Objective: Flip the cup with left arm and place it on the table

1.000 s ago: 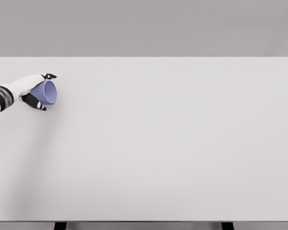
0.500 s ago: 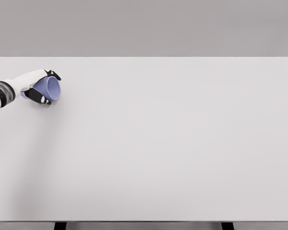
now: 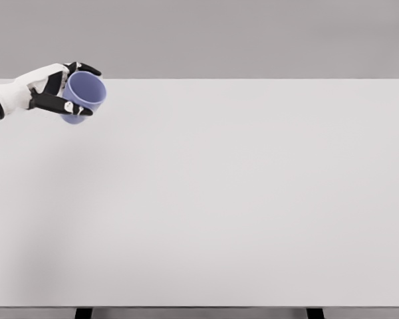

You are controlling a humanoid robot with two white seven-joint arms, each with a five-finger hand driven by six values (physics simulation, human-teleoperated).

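A lavender-blue cup hangs in the air over the far left corner of the white table. It is nearly upright, leaning a little right, with its mouth facing up and toward me. My left hand is shut on it, its black-tipped fingers wrapped around the far and near sides of the cup's body. The white forearm comes in from the left edge. No right arm shows in the head view.
The table's far edge runs just behind the cup, against a plain grey wall. Two dark table legs show under the near edge.
My left hand has lifted the cup off the table and moved it up and to the right. The cup's mouth has turned more toward me.
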